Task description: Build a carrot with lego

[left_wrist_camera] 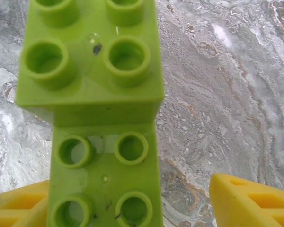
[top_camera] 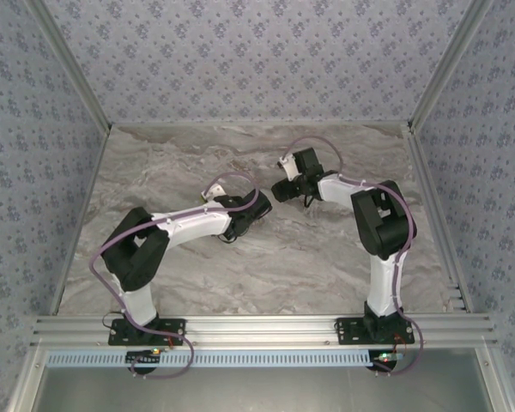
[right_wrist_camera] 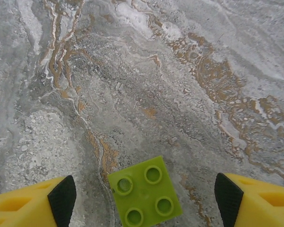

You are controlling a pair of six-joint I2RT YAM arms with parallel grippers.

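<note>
On the marbled table (top_camera: pixel 326 257) the two arms reach inward from either side, their heads close together a little beyond the middle. From above the bricks cannot be made out, as they are small and possibly hidden under the arms. The left claw (left_wrist_camera: pixel 131 189) hangs over a pair of lime-green bricks (left_wrist_camera: pixel 99 118) lying on the table. The upper brick (left_wrist_camera: pixel 90 61) sits a level higher and overlaps the far end of the lower brick (left_wrist_camera: pixel 104 175). It looks pressed onto the lower brick's studs, though the join itself cannot be seen well enough to be sure. Four studs show on each brick, and the upper one runs off the top of the picture. This claw stands open. Its left finger (left_wrist_camera: pixel 19 203) lies right against the lower brick's near corner, or just behind it. Its right finger (left_wrist_camera: pixel 251 198) is well apart from the brick, with bare marble between them. The right claw (right_wrist_camera: pixel 144 194) is also spread wide and grips nothing. A single lime-green brick (right_wrist_camera: pixel 144 191), square with four studs, lies flat on the table between its fingers, turned slightly askew. The black pads (right_wrist_camera: pixel 62 198) are clear of it on both sides. The brick sits about midway between them, with its near edge cut off by the bottom of the picture.
</note>
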